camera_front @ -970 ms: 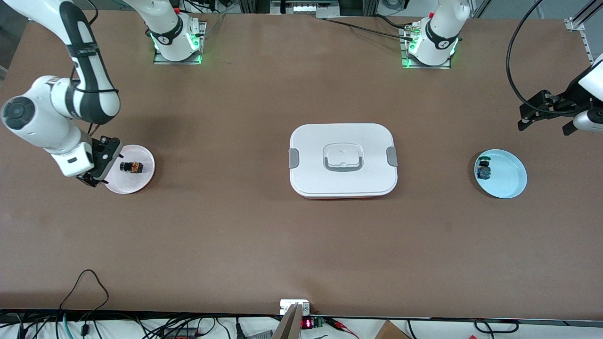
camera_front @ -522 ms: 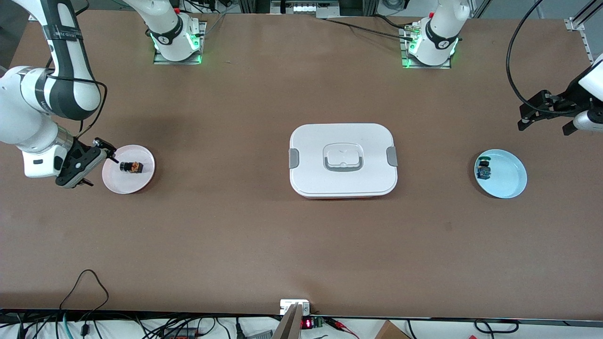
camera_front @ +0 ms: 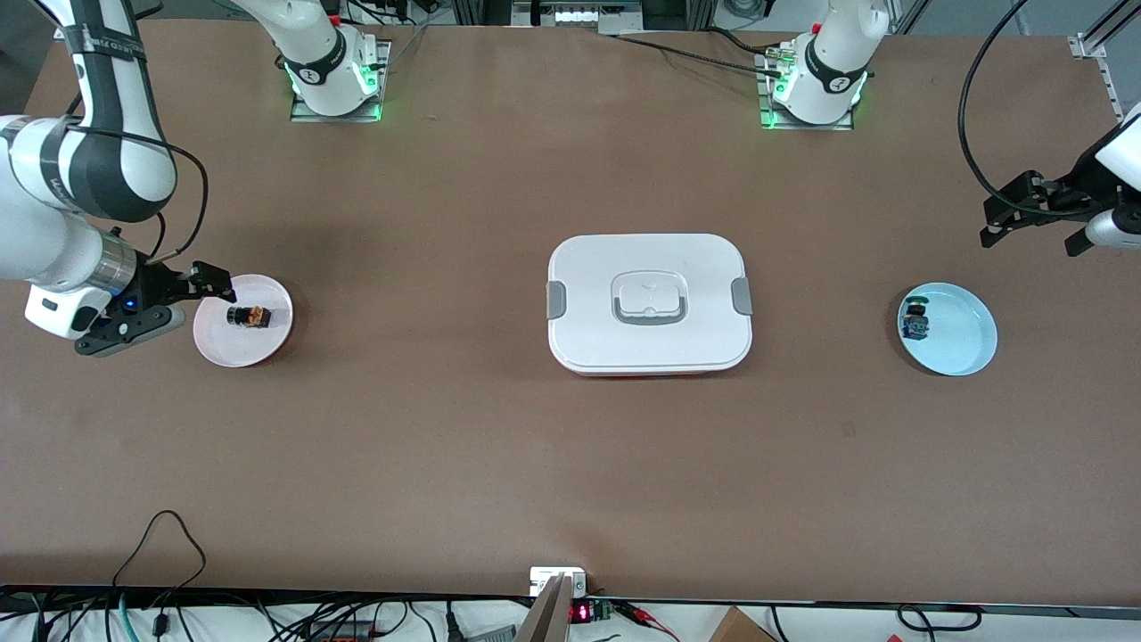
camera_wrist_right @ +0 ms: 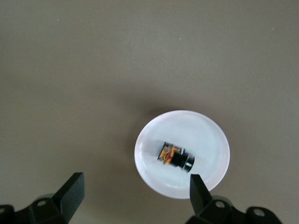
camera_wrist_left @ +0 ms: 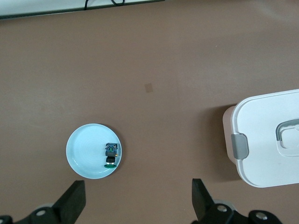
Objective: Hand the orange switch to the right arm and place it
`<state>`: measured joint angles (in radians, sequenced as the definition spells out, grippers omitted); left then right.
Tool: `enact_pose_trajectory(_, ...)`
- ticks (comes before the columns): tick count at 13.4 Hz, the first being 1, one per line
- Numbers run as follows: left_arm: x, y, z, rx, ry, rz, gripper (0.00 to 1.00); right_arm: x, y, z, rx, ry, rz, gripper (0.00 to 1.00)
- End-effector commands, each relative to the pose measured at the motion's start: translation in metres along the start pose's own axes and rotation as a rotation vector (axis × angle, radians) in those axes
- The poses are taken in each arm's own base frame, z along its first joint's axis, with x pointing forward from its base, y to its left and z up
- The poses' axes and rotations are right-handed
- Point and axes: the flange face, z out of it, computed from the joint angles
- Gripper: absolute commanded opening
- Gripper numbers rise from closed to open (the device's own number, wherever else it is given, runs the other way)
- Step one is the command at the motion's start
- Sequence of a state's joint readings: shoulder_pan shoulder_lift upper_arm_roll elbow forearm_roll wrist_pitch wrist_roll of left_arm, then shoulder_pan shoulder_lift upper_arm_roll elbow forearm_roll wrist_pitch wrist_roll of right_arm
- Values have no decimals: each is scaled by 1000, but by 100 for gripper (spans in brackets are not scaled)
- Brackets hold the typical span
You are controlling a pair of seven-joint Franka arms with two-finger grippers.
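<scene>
The orange switch (camera_front: 248,316) lies on its side on a small white plate (camera_front: 267,343) at the right arm's end of the table. My right gripper (camera_front: 156,312) hangs open and empty over the plate's outer edge, holding nothing. In the right wrist view the orange switch (camera_wrist_right: 175,157) lies on the plate (camera_wrist_right: 210,135), and one finger of the right gripper (camera_wrist_right: 134,198) overlaps the plate's rim. My left gripper (camera_front: 1030,239) waits open and empty at the left arm's end of the table; it shows in its own view too (camera_wrist_left: 138,203).
A white lidded box (camera_front: 649,303) sits mid-table, also in the left wrist view (camera_wrist_left: 266,140). A light blue plate (camera_front: 963,343) holds a blue switch with a green head (camera_front: 915,321) at the left arm's end; both the plate (camera_wrist_left: 86,149) and the switch (camera_wrist_left: 111,154) show in the left wrist view.
My right arm has swung outward from the white plate and its wrist has turned. The orange switch stays on the plate. The left arm has not moved.
</scene>
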<state>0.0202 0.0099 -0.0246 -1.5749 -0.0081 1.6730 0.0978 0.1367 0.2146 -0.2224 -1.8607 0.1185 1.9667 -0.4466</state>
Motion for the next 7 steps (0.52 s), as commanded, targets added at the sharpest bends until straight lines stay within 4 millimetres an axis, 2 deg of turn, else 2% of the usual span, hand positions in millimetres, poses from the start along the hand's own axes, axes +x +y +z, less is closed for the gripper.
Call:
enact_pose_trajectory(1, 3, -2, -5, 14, 1, -6, 100, 5, -20, -35, 33, -48, 120, 100)
enact_pose_trajectory(2, 3, -2, -5, 12, 1, -6, 100, 8, -31, -51, 28, -68, 173, 100)
enact_pose_trajectory(5, 3, -2, -5, 12, 1, -6, 100, 8, -46, -89, 19, -125, 255, 100)
enact_pose_trajectory(7, 3, -2, -5, 12, 1, -6, 100, 8, -35, -109, -90, -162, 231, 100)
